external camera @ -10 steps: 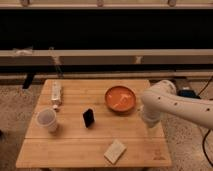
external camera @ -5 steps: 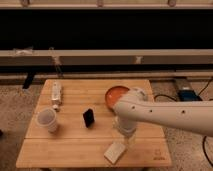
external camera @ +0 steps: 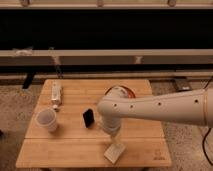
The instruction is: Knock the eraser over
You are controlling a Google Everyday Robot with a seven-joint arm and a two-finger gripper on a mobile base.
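Note:
The eraser (external camera: 88,118), a small black block, stands upright near the middle of the wooden table (external camera: 65,152). My white arm reaches in from the right across the table. Its bulky end hangs just right of the eraser, and the gripper (external camera: 111,131) points down there, close to the eraser and apart from it as far as I can see. The arm hides little of the gripper.
A white cup (external camera: 46,120) stands left of the eraser. A flat pale beige block (external camera: 115,151) lies near the front edge below the gripper. The orange bowl (external camera: 128,91) is mostly hidden behind the arm. A white oblong object (external camera: 56,93) lies at the back left.
My arm has swept from the table's right side leftward past the bowl and now ends right beside the eraser. The eraser still stands.

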